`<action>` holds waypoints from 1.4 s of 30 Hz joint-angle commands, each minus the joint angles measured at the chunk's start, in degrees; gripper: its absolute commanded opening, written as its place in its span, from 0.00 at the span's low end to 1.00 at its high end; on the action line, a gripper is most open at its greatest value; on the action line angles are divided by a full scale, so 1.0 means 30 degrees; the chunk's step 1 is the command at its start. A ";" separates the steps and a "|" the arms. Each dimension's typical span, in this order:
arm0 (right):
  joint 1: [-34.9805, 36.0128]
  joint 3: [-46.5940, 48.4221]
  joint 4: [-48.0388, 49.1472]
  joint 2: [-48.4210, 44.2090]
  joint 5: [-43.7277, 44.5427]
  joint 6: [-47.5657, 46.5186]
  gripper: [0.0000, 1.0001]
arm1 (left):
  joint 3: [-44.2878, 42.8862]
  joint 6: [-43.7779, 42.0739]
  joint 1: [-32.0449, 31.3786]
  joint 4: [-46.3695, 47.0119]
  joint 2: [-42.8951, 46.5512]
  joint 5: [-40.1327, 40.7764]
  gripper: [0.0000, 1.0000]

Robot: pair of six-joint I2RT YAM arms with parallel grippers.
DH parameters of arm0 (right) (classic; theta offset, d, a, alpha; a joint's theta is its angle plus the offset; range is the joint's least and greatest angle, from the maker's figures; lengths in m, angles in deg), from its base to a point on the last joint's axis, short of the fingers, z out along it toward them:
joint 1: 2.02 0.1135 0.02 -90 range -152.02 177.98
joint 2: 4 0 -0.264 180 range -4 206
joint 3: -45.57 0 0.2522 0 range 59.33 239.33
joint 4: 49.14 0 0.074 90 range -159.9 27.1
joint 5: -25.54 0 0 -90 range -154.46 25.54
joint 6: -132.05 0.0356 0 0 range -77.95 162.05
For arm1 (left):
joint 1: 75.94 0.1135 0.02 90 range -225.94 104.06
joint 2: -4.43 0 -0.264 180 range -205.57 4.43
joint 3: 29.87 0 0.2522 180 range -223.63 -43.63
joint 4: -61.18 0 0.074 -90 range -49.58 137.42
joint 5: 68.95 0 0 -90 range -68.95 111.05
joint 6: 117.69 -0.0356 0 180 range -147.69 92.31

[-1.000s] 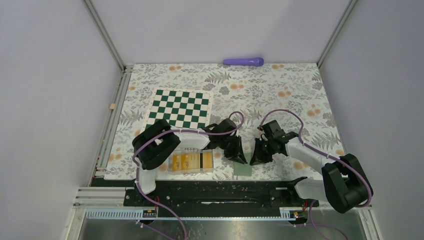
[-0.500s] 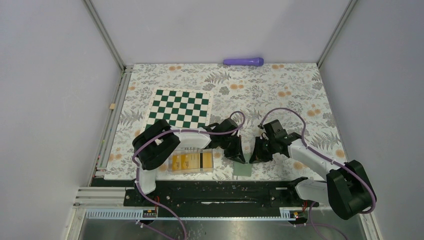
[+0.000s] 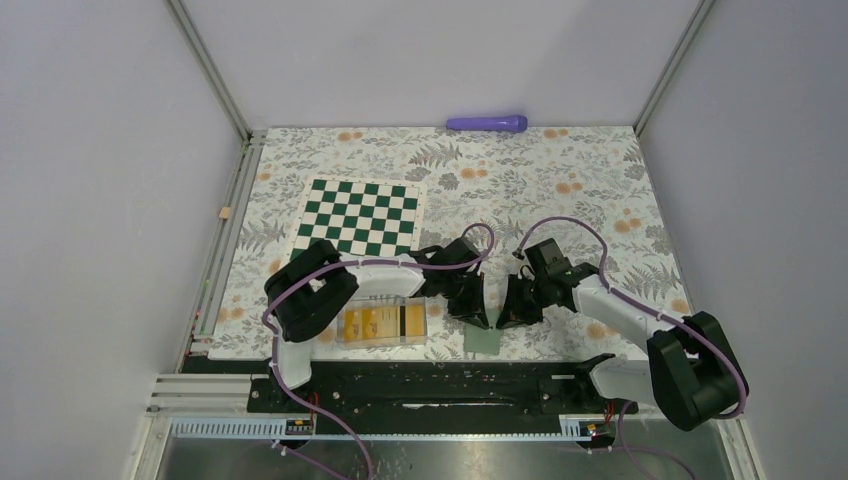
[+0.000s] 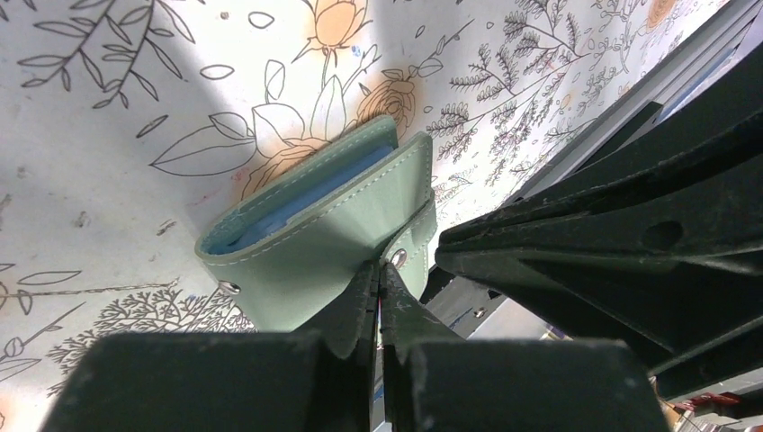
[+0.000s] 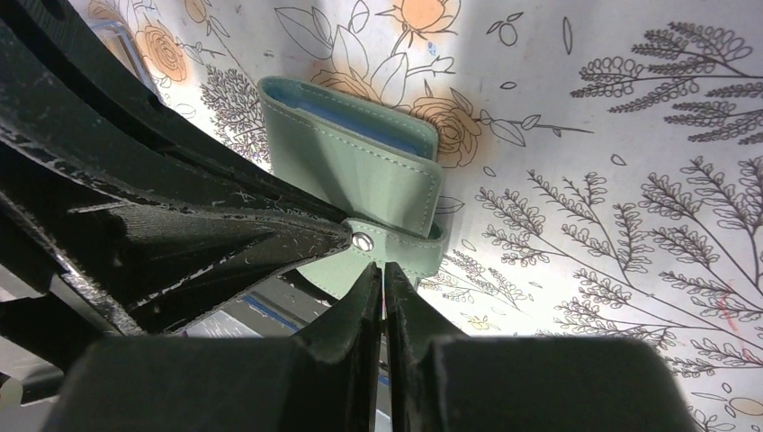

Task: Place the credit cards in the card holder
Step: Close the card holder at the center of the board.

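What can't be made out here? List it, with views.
- Holder pockets: both wrist views; the folded flap covers them, only a blue strip shows.
- Cards: top view, too small to count.
- Holder's far part: top view, under the left gripper and right gripper.

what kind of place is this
Probably a robot test booth, not a home or shop: plain white walls, two robot arms bolted to a rail, and staged props, a chessboard and a wallet, on a flowered mat.
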 commanded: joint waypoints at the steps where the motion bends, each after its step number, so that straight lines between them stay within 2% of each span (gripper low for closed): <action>1: -0.0069 0.0674 0.0375 0.0243 -0.0750 -0.0260 0.11 | -0.0484 -0.0585 -0.0155 -0.0739 0.0927 0.0695 0.00; 9: -0.0079 0.1135 0.0604 0.0938 -0.0490 -0.0145 0.11 | -0.0628 -0.0767 -0.0155 -0.1284 0.1334 0.0977 0.00; 24: -0.0019 0.1567 0.1109 0.4297 0.0417 -0.0202 0.07 | -0.0749 -0.1109 -0.0228 -0.2074 0.1382 0.1269 0.00; 42: -0.0010 0.1467 0.0820 0.4270 0.0709 -0.0336 0.06 | -0.0475 -0.1319 -0.0762 -0.3388 0.1933 0.2586 0.00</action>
